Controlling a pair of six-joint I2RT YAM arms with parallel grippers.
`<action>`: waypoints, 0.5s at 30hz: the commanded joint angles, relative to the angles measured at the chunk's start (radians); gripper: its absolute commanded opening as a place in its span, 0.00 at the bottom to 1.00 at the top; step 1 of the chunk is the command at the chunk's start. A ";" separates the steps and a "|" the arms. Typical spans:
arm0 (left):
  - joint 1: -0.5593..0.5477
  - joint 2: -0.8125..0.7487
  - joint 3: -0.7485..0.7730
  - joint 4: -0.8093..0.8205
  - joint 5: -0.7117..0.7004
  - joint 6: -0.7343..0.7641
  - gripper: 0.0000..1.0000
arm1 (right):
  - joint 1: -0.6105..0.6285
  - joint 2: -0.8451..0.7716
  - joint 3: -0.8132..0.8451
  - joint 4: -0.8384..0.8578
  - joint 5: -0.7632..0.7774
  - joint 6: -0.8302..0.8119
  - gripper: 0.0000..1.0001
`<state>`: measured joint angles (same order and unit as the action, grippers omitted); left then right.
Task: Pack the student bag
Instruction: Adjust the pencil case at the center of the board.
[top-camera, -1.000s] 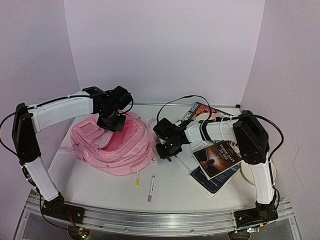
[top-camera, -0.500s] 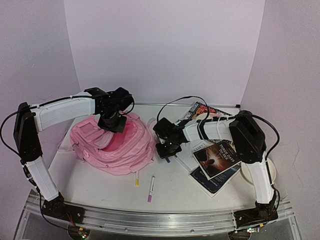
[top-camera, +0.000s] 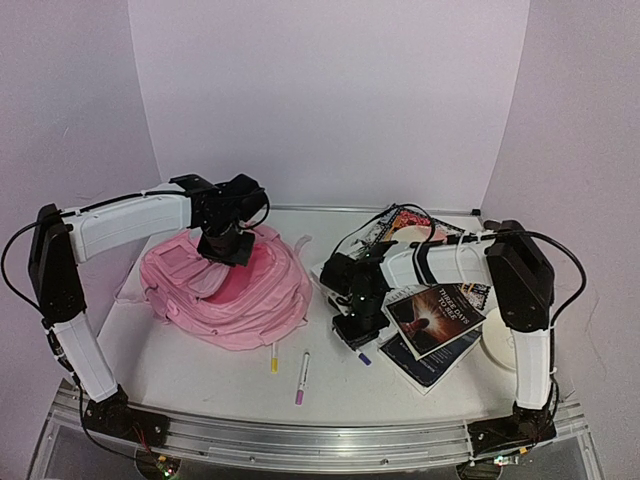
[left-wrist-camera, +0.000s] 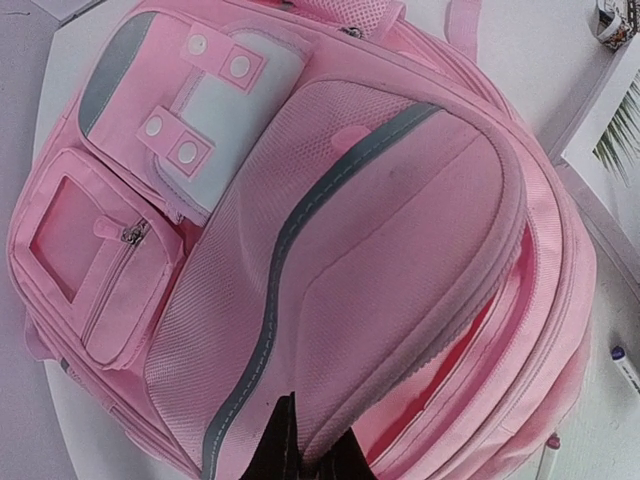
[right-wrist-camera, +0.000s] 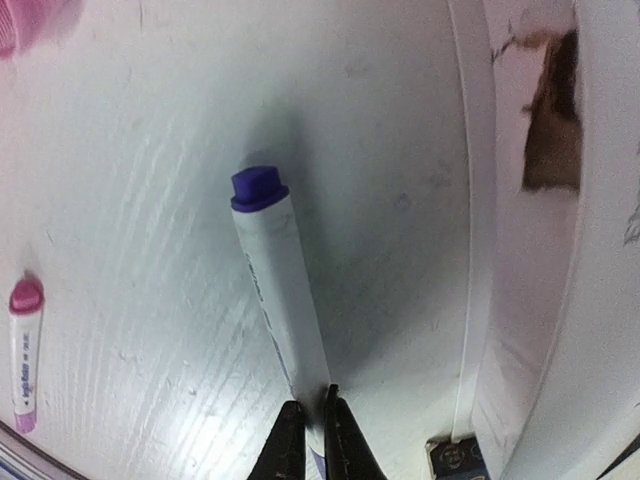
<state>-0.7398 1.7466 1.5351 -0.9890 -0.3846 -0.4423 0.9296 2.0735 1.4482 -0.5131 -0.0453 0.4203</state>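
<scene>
The student bag (top-camera: 235, 290), a large pale-pink backpack, lies on the table's left half and fills the left wrist view (left-wrist-camera: 300, 200). My left gripper (top-camera: 225, 246) is shut on the fabric edge of its front flap (left-wrist-camera: 305, 440), next to the open main compartment (left-wrist-camera: 480, 335). My right gripper (top-camera: 352, 322) is shut on a white marker with a purple cap (right-wrist-camera: 275, 290), held low over the table right of the bag. The cap points toward the near edge (top-camera: 364, 357).
A yellow-capped marker (top-camera: 274, 358) and a pink-capped marker (top-camera: 302, 377) lie in front of the bag; the pink one also shows in the right wrist view (right-wrist-camera: 22, 360). Stacked books (top-camera: 435, 318), a magazine (top-camera: 410, 222) and a white round object (top-camera: 497, 345) are at the right.
My right gripper has moved right and toward the near edge, away from the bag's side, with the purple marker in it. The left gripper has stayed on the flap.
</scene>
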 joint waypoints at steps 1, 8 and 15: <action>0.007 0.002 0.056 0.002 0.009 0.002 0.00 | 0.007 0.019 -0.003 -0.147 -0.022 0.002 0.11; 0.006 0.001 0.061 0.002 0.022 0.002 0.00 | 0.007 0.083 0.081 -0.153 -0.014 -0.019 0.18; 0.007 0.001 0.061 0.002 0.035 0.001 0.00 | 0.007 0.153 0.125 -0.171 0.014 -0.027 0.19</action>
<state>-0.7383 1.7546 1.5387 -0.9920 -0.3619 -0.4416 0.9348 2.1576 1.5479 -0.6376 -0.0617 0.4092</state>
